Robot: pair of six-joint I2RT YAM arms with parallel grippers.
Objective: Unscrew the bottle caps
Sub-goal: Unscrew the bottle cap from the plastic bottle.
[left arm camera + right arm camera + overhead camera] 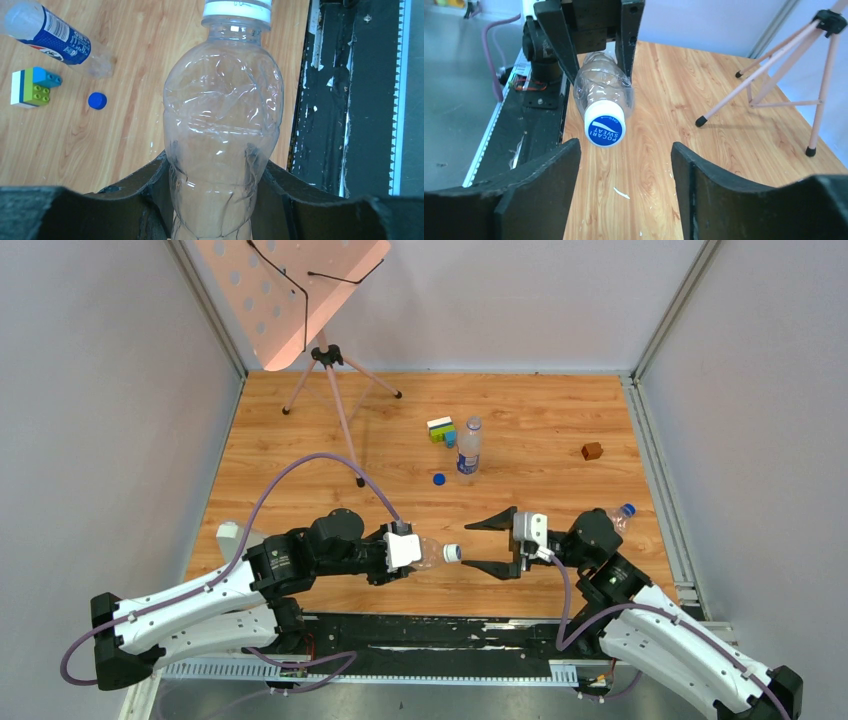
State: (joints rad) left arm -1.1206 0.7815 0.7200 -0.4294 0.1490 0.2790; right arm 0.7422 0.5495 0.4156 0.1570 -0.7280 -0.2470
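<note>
Bottle point(428, 552), unlabelled, lies horiz. in the air over the near part of the table point(300, 440), betw. the two arms. My L pincer point(415, 553) is clamped on its lower body, neck pointing at my R pincer point(470, 545). The R jaws stand apart, just short of the cap and gripping nothing. Handling (est.): looks empty and thin-walled, so prob. v. light, soft, and apt to buckle or twist under torque. The wall already pinches in where I squeeze it. Best hold for R is the cap point(605, 129) itself, small and stiff, taken square across its sides; it may slip if taken off-ctr. Looks: bottle clear, crinkly, creased; cap white-sided w/ a blue printed top, seated on the neck.
</note>
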